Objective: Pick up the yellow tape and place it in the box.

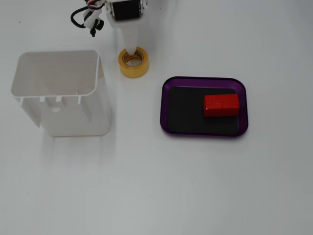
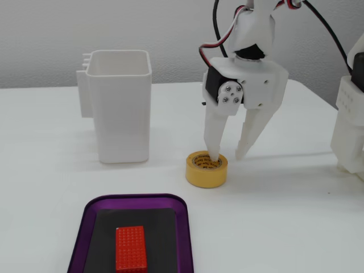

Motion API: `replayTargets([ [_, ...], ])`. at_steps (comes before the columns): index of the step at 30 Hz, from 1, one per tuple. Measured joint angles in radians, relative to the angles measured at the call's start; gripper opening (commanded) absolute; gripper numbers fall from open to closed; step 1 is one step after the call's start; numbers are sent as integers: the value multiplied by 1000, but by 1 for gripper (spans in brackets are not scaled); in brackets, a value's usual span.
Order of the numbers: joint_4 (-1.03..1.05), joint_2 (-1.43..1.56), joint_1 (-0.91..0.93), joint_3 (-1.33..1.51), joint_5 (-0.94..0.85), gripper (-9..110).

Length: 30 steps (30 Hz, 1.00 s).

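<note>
The yellow tape lies flat on the white table, left of the box in a fixed view, and behind it in the other. My gripper comes down over it with its jaws open. One fingertip reaches into the roll's cardboard core. The other fingertip stands outside the roll, so the fingers straddle its wall. The box is a shallow purple tray with a black floor. It holds a red block, which also shows in the other fixed view.
A tall white open-topped container stands left of the tape. Part of the white arm base is at the right edge. Cables hang by the wrist.
</note>
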Motion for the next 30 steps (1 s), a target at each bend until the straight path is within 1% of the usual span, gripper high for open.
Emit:
replayTargets([
  [7, -87, -18, -3, 17, 0, 9],
  [11, -137, -18, -6, 72, -2, 4],
  [14, -147, -18, -6, 80, -2, 0],
  [20, -152, -18, -8, 83, 0, -1],
  [23, -92, 5, -8, 67, 2, -1],
  [26, -17, 94, -5, -11, 26, -1],
  [30, 77, 239, -89, -144, 78, -1],
])
